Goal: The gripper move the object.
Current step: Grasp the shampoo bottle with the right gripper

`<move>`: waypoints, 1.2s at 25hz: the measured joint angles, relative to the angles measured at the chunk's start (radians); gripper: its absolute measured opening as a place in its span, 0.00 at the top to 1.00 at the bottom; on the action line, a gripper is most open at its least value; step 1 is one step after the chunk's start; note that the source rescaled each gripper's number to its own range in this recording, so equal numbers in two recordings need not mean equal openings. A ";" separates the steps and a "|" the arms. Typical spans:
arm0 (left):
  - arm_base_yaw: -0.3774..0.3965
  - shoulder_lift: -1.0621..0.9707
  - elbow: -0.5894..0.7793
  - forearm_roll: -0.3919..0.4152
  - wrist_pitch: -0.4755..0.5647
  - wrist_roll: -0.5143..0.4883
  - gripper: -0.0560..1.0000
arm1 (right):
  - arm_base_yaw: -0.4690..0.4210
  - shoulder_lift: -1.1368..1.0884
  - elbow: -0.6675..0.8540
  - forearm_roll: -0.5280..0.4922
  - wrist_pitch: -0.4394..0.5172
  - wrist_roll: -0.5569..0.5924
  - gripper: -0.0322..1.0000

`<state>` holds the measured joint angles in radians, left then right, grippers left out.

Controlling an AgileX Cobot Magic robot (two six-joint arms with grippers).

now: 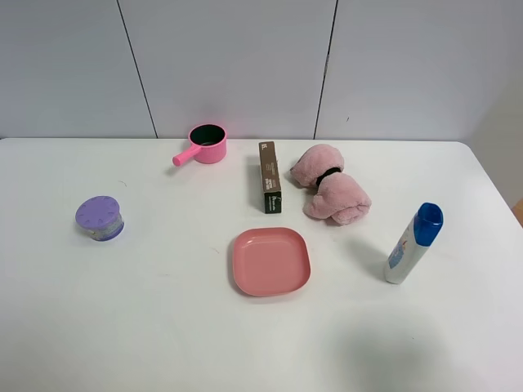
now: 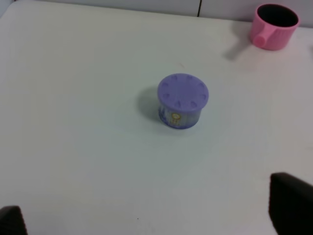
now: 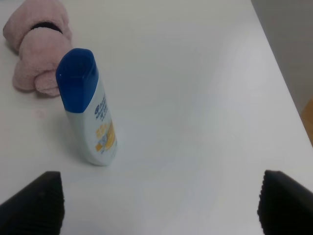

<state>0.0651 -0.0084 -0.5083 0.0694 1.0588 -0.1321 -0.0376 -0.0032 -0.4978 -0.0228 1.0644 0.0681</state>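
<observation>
The object, a slim white bottle with a blue cap [image 1: 413,243], stands upright on the white table at the right, in front of the pink towel. The right wrist view shows it [image 3: 90,110] ahead of my right gripper [image 3: 156,205], off to one side of the gap; the black jaws stand wide apart and hold nothing. My left gripper [image 2: 151,215] is also wide open and empty, with the purple-lidded jar ahead of it. Neither gripper shows in the exterior high view.
A pink square plate [image 1: 270,260] lies at the middle front. A dark brown box [image 1: 270,176], a rolled pink towel [image 1: 331,194] and a pink pot [image 1: 204,144] are behind it. A purple-lidded jar [image 1: 100,218] stands at the left. The table's right edge [image 1: 498,188] is near the bottle.
</observation>
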 joint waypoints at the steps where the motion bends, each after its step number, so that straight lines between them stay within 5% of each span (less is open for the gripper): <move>1: 0.000 0.000 0.000 0.000 0.000 0.000 0.00 | 0.000 0.000 0.000 0.000 0.000 0.000 0.17; 30: 0.000 0.000 0.000 0.001 0.000 0.000 0.00 | 0.000 0.000 0.000 0.000 0.000 0.000 0.17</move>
<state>0.0651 -0.0084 -0.5083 0.0703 1.0588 -0.1321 -0.0376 -0.0032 -0.4978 -0.0228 1.0644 0.0681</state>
